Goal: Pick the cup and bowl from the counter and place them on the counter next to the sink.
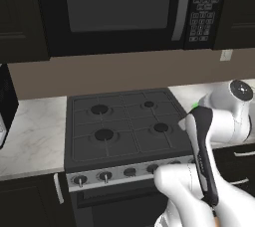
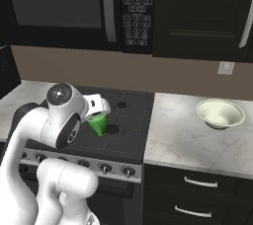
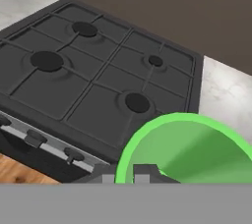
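My gripper is shut on the rim of the bright green cup and holds it in the air over the right front part of the stovetop. In the hand view the cup opens wide just past the gripper, its rim pinched between the dark fingertips. A sliver of the cup peeks out behind my arm in the left base view. The pale cream bowl stands upright on the marbled counter right of the stove, well away from the gripper. The sink is out of view.
The black gas stovetop with its burners lies below the hand, knobs along its front. A microwave hangs above it. More counter lies left of the stove. Dark drawers sit under the right counter.
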Available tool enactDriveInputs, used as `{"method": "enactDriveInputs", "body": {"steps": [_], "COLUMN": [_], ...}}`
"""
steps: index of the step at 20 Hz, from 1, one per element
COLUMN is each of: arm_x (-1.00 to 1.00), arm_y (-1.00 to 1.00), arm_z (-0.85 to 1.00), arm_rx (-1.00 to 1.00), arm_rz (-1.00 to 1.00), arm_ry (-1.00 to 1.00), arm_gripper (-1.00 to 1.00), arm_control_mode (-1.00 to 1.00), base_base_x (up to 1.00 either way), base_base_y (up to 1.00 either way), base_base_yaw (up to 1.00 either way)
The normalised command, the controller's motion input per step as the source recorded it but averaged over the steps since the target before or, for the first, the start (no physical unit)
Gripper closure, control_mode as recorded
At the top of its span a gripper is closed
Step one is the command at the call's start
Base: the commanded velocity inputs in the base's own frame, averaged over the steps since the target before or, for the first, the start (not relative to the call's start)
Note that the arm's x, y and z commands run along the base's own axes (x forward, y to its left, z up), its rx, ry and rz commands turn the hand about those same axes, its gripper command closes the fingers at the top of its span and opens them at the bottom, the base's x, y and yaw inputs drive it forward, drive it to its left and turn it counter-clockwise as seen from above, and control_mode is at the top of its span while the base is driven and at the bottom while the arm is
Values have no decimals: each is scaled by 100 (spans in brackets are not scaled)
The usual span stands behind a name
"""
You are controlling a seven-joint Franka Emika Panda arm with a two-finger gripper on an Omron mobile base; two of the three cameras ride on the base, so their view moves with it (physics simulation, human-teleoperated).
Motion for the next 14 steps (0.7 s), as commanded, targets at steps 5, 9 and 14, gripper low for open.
{"method": "enactDriveInputs", "body": {"steps": [5, 9, 14], "arm_x": [-65, -58, -7], "arm_y": [41, 28, 4], "arm_z": [21, 4, 0], "arm_rx": [0, 0, 0], "arm_rz": [4, 6, 0], "arm_ry": [0, 0, 0], "arm_gripper": [100, 100, 100], "arm_control_mode": [-100, -100, -100], "base_base_x": [0, 0, 0], "base_base_y": [0, 0, 0], "base_base_yaw": [0, 0, 0]}}
